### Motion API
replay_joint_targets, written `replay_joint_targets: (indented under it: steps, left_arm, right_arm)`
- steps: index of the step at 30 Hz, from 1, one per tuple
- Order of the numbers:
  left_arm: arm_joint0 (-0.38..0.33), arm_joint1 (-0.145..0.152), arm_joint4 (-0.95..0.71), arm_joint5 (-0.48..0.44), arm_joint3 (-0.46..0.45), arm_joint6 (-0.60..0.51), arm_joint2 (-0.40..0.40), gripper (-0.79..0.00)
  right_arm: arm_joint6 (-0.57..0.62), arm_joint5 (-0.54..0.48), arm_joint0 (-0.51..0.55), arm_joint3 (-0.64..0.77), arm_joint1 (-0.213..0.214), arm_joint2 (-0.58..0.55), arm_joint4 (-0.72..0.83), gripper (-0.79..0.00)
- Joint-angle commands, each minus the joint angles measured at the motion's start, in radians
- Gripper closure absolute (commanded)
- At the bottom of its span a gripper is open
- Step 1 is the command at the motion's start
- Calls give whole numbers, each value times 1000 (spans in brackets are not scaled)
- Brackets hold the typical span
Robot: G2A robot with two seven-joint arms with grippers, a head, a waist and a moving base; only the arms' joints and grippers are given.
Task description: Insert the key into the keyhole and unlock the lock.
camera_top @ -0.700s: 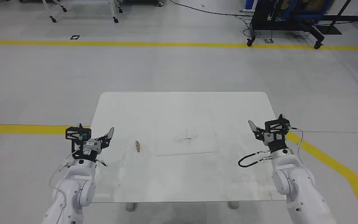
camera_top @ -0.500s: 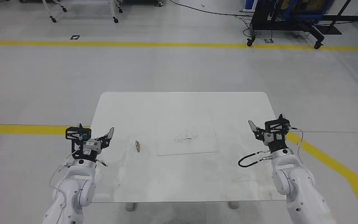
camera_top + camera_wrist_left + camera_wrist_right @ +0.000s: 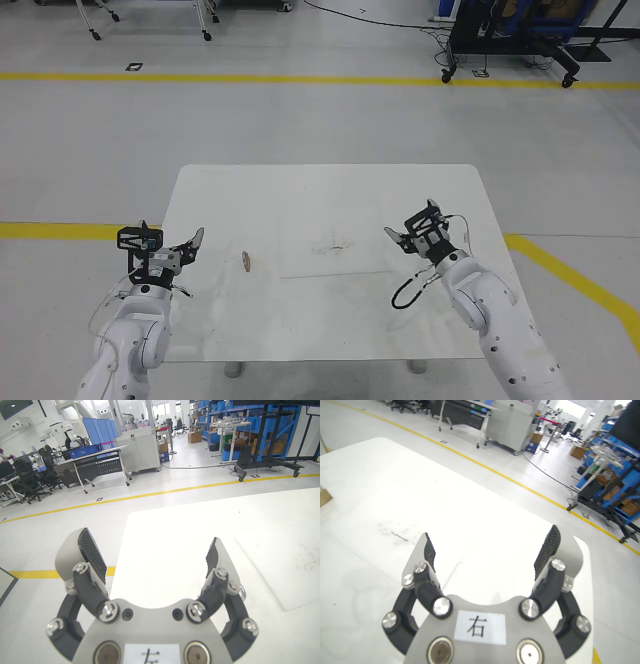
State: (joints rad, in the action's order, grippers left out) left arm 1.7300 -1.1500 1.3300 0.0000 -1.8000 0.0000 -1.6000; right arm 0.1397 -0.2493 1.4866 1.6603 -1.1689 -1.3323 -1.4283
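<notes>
The left pincer [image 3: 150,540] stands wide open, with nothing between its ribbed pads, at the edge of the counter [image 3: 300,195] on its own side. The right pincer [image 3: 490,532] is also spread open and empty, and it hangs above the counter, well inside the edge. Between the two, but much nearer to the left pincer, a small brass-coloured piece [image 3: 246,261] lies on the counter, apart from both pincers. I take it for the lock, yet it is too small to tell whether the key lies with it, so I cannot say where the key is. Ahead of the right pincer, toward the left one, there is a patch of dark scuff marks [image 3: 335,243] on a thin sheet [image 3: 280,575] that lies on the counter. In my judgement the task has hardly begun: nothing is gripped and the lock looks untouched. Everything is left to do: to take the key, to hold the lock steady, to bring the key into the keyhole and to turn it. About writing: each pincer carries a small white sticker on its base plate, the left label [image 3: 151,653] and the right label [image 3: 480,627], each with one dark character. The brass-coloured piece is too small for any marking to be made out.
</notes>
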Motion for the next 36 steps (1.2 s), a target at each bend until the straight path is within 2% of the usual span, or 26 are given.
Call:
replay_joint_targets:
  steps: [1,4,15,17,19,25,27,28,30,31,33,36]
  left_arm:
    - [0,0,0,0,0,0,0,-785]
    - [0,0,0,0,0,0,0,-785]
    - [0,0,0,0,0,0,0,-785]
    - [0,0,0,0,0,0,0,-785]
    - [0,0,0,0,0,0,0,-785]
    - [0,0,0,0,0,0,0,-785]
    - [0,0,0,0,0,0,0,-785]
    - [0,0,0,0,0,0,0,-785]
    - [0,0,0,0,0,0,0,-785]
    - [0,0,0,0,0,0,0,-785]
    - [0,0,0,0,0,0,0,-785]
    - [0,0,0,0,0,0,0,-785]
  right_arm:
    - [14,-24,-59,-43,-8,49,15,-785]
    - [62,-29,-97,-76,-12,67,24,-785]
    - [70,-37,-97,-82,-12,72,20,-785]
    - [123,-122,-147,-133,-16,111,26,-785]
    - [125,-200,-209,-199,-23,154,53,-785]
    - [-27,-583,-384,-430,-34,250,73,-785]
    - [-49,-638,-436,-500,-40,284,52,-714]
    - [-55,-669,-462,-531,-45,304,47,-714]
    - [-64,-711,-509,-587,-55,344,27,-634]
    - [-67,-723,-530,-615,-60,362,19,-489]
    - [-44,-701,-568,-676,-73,396,4,-366]
    - [-8,-675,-613,-726,-99,449,17,-342]
